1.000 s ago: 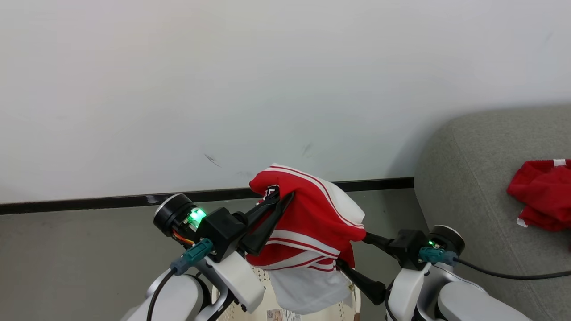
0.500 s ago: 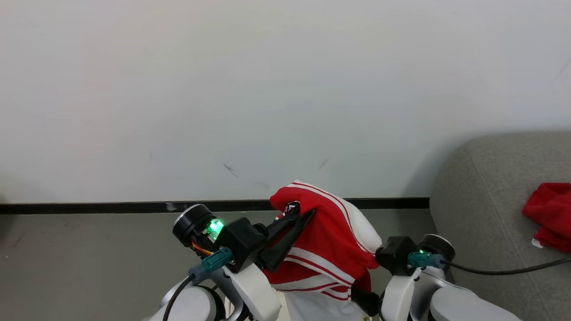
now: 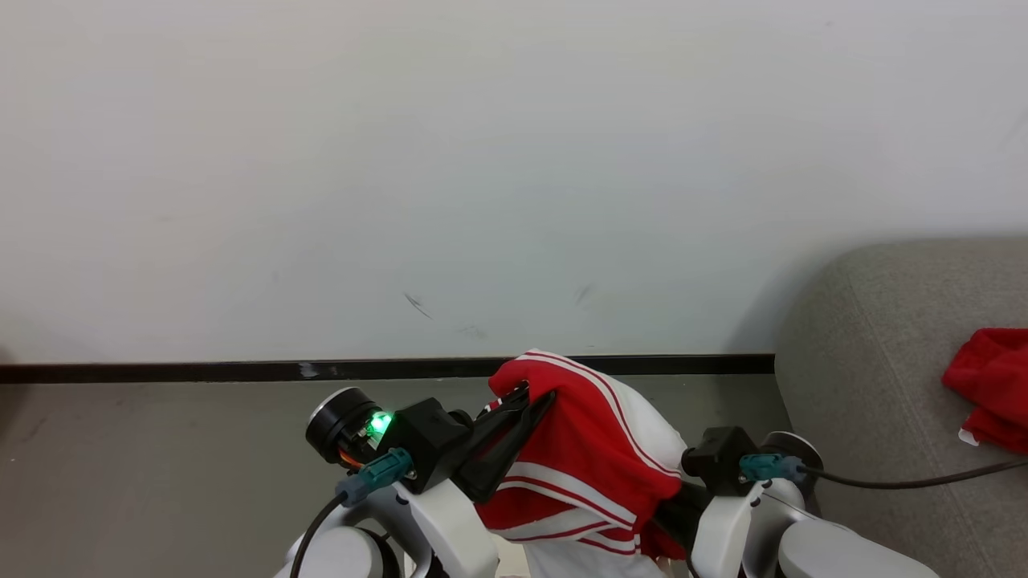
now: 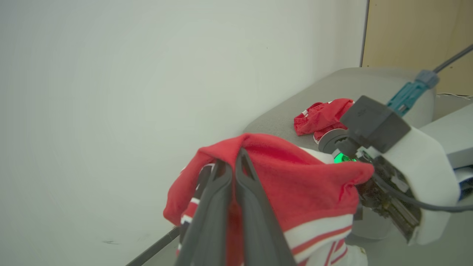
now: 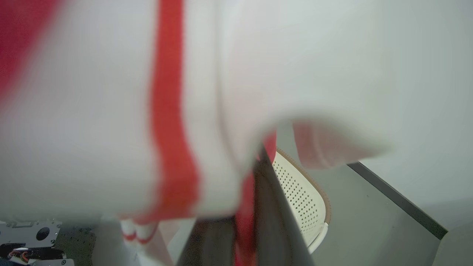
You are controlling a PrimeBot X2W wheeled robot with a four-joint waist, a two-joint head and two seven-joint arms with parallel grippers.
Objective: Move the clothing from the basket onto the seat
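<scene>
A red garment with white stripes and white cloth, part of the clothing (image 3: 594,449), hangs in the air between my two arms. My left gripper (image 3: 522,397) is shut on its red upper fold, and the left wrist view shows both fingers (image 4: 236,207) pressed together into that fold. My right gripper (image 5: 245,207) is shut on the lower part, with a red strip between its dark fingers (image 5: 275,225) and the tips buried in cloth. The cream perforated basket (image 5: 301,192) stands on the floor below. The grey seat (image 3: 875,385) is to the right with another red garment (image 3: 992,393) on it.
A white wall with a black baseboard (image 3: 201,371) runs close in front, above grey floor (image 3: 161,474). A black cable (image 3: 907,483) trails from my right wrist across the seat's edge. In the left wrist view a tan panel (image 4: 417,33) stands beyond the seat.
My right gripper, open around the hanging cloth a second ago, has shut on it beneath the fold. The head camera shifted early on; the garment sits slightly lower now.
</scene>
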